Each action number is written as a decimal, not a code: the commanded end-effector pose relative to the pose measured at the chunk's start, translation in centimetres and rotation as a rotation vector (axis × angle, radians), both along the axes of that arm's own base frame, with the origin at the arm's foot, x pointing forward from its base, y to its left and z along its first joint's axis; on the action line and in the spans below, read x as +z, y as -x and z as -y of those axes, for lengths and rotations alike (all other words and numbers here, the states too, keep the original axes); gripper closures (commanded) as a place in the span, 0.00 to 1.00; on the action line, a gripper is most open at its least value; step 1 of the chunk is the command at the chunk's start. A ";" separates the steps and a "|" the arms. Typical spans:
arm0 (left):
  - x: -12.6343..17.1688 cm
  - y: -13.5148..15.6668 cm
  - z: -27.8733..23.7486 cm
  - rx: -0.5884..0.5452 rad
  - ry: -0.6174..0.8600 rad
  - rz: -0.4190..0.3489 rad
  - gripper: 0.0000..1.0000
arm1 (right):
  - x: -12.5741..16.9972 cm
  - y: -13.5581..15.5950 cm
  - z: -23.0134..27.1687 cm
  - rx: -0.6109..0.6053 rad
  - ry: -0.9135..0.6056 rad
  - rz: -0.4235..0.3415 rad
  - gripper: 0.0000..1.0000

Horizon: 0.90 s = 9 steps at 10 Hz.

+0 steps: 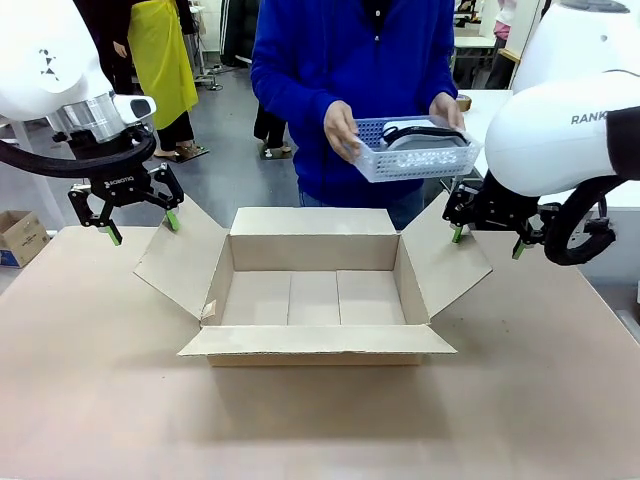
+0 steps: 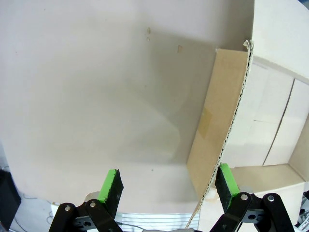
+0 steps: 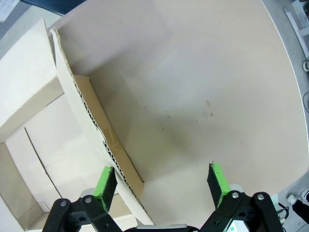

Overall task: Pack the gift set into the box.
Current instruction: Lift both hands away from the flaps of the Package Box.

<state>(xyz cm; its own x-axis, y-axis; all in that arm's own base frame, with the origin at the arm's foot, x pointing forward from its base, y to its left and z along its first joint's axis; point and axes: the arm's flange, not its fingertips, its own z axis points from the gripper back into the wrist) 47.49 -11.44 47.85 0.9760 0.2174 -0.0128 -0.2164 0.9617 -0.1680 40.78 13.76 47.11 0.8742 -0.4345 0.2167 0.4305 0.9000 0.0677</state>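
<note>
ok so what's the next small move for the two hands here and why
Probably close both hands on the side flaps. The left hand and right hand are open, each straddling a raised flap edge of the box, while the person holds the gift set above its far side; pinning the flaps would keep the opening clear.

My desk point(image 1: 330, 430) is a plain pale tan surface with a few small marks. Off its left corner a small brown carton point(image 1: 20, 236) (some dark print on its side) sits on the grey floor point(image 1: 235, 165). Across from me stands a person in a blue sweater point(image 1: 320, 70).
</note>
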 end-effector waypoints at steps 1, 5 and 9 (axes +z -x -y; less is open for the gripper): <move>0.1 0.0 -0.1 0.013 -0.021 -0.005 0.00 | 0.3 -0.2 -0.1 -0.014 0.012 0.000 0.00; 0.1 0.0 -0.1 0.013 -0.021 -0.005 0.00 | 0.3 -0.2 -0.1 -0.014 0.012 0.000 0.00; 0.1 0.0 -0.1 0.013 -0.021 -0.005 0.00 | 0.3 -0.2 -0.1 -0.014 0.012 0.000 0.00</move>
